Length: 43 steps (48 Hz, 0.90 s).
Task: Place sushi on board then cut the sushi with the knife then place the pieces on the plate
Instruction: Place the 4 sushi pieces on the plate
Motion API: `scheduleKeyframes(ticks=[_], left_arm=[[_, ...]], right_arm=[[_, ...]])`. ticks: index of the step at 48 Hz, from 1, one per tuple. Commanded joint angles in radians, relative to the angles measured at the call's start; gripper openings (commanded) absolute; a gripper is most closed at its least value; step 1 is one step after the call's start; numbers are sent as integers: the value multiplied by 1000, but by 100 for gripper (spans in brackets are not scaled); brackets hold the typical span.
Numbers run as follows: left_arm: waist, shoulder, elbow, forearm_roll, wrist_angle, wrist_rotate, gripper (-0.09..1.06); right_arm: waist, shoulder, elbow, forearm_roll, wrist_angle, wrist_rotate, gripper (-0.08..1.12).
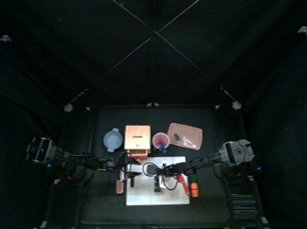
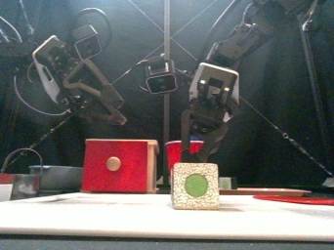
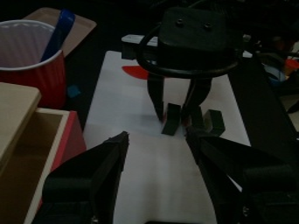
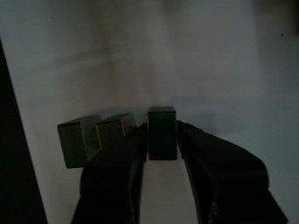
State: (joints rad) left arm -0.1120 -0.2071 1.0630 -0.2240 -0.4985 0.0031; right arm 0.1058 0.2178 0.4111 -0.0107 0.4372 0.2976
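Observation:
The white cutting board [image 1: 159,185] lies at the table's front middle. On it stand three dark green sushi pieces [image 3: 193,120], side by side. My right gripper [image 4: 162,140] comes straight down on them, its jaws shut on the end sushi piece [image 4: 162,131]; the other two pieces [image 4: 100,138] stand just beside. In the front view that gripper [image 2: 196,156] sits right above the nearest piece [image 2: 196,186]. My left gripper [image 3: 173,162] hangs open and holds nothing, over the board's left part, near the box. The pink tray [image 1: 185,134] lies behind the board on the right.
The wooden box [image 2: 117,164] with its red drawer front stands behind the board on the left. The blue-grey bowl [image 1: 113,139] is left of it. A red cup [image 3: 35,57] with a blue knife [image 3: 59,26] stands between box and tray.

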Motion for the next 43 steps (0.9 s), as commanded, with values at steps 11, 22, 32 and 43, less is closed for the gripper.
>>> scheduleKeyframes(ticks=[11, 22, 32, 43], left_arm=[[-2, -11, -6, -2, -11, 2, 90], [-2, -11, 0, -3, -11, 2, 90], [-2, -11, 2, -2, -11, 2, 90], [-2, -11, 18, -2, -11, 2, 90]], right_arm=[[-101, -356, 238, 34, 118, 130, 59], [-367, -520, 448, -104, 84, 333, 59], [-615, -492, 440, -261, -18, 522, 59], [-706, -374, 387, -293, -28, 615, 59]])
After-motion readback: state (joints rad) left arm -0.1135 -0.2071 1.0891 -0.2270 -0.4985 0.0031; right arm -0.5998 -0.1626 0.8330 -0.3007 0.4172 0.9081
